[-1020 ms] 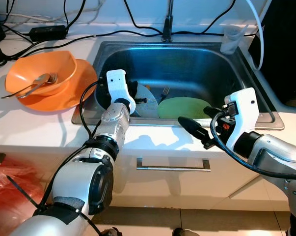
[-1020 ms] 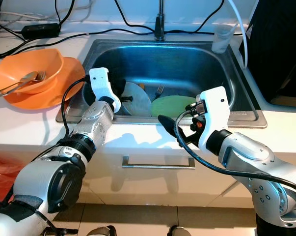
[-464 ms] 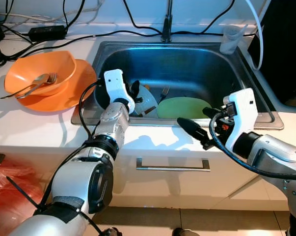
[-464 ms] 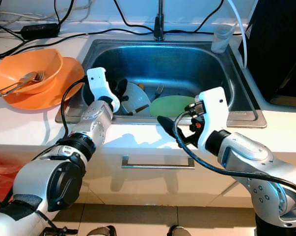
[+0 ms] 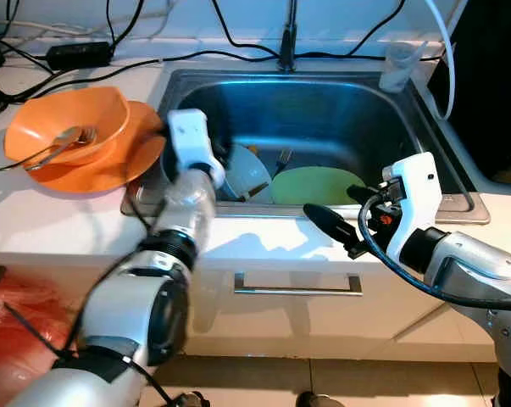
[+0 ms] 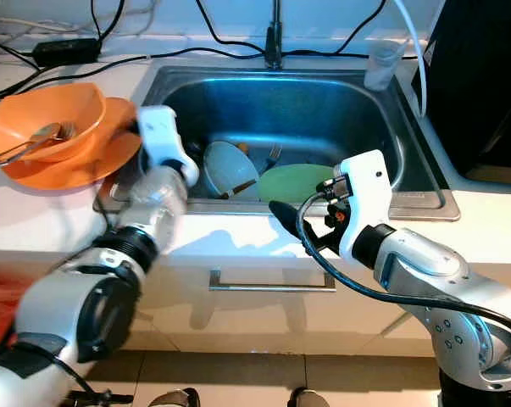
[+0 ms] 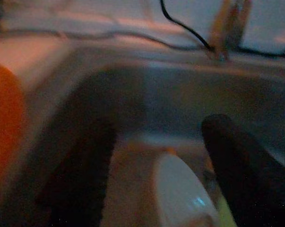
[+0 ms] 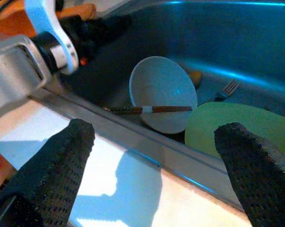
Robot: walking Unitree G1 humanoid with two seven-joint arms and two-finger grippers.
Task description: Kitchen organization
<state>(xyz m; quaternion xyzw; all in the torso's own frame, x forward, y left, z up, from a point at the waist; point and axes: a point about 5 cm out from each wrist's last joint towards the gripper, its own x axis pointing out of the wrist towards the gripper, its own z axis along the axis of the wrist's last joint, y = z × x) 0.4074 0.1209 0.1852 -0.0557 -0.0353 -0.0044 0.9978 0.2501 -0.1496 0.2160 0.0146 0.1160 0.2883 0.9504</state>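
A pale bowl (image 5: 245,172) leans tilted in the steel sink (image 5: 323,110), with a brown chopstick (image 8: 151,109) lying across its mouth. A green plate (image 5: 319,185) lies to its right, and a fork (image 5: 282,159) rests behind them. My left gripper (image 7: 161,132) is blurred at the sink's left wall, open with nothing between its fingers, a little short of the bowl. Over the counter's front edge my right gripper (image 5: 336,203) hovers open and empty, pointing at the bowl and plate.
An orange bowl (image 5: 64,127) holding a fork and spoon sits on an orange plate (image 5: 136,144) left of the sink. A faucet (image 5: 287,42), black cables and a clear cup (image 5: 397,66) line the back. A drawer handle (image 5: 297,288) is below the counter.
My left arm has drawn back up and to the left, away from the bowl, and is blurred. The bowl now shows more of its hollow. The right arm has barely moved.
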